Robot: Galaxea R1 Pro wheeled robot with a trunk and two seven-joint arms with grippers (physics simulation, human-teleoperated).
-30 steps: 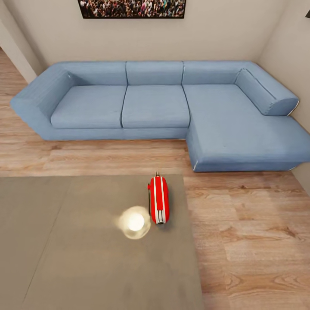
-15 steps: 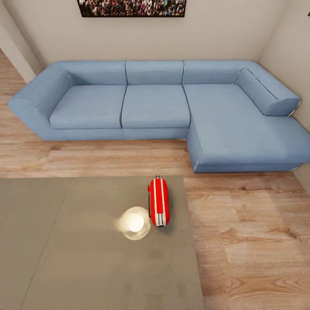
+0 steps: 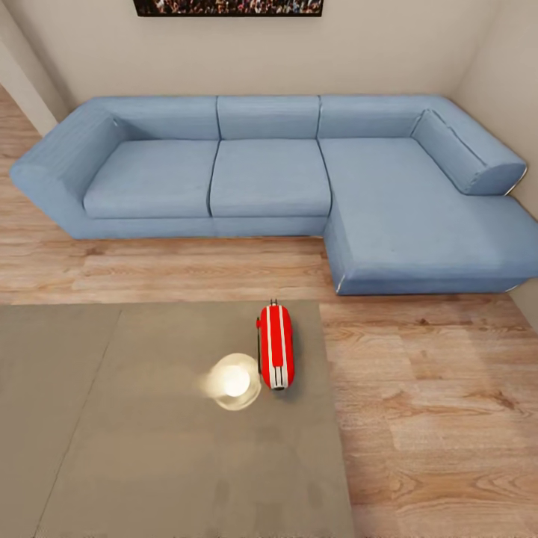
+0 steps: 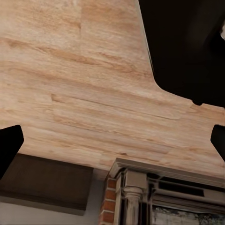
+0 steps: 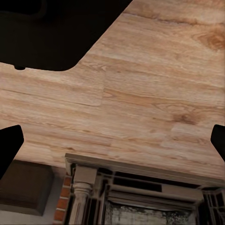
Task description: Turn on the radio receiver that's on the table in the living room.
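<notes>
Home living room: blue sofa point(image 3: 299, 179), fireplace point(image 5: 140, 197).

Radio receiver point(image 3: 276, 344) on table point(image 3: 112, 448), sofa point(image 3: 269, 179) behind

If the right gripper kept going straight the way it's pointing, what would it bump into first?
Probably the wood-plank floor. The right gripper, fingers wide apart, points at bare planks; the brick fireplace lies off-centre. Depth is hard to judge.

Low grey-brown table point(image 3: 149, 463) with a glossy top, standing on the wood-plank floor point(image 3: 433, 388). Red radio point(image 3: 276, 345) lying on the table near its far right corner, narrow white-striped edge facing up, silver end toward the camera. Just left of the radio, a round bright reflection point(image 3: 234, 382) on the tabletop.
</notes>
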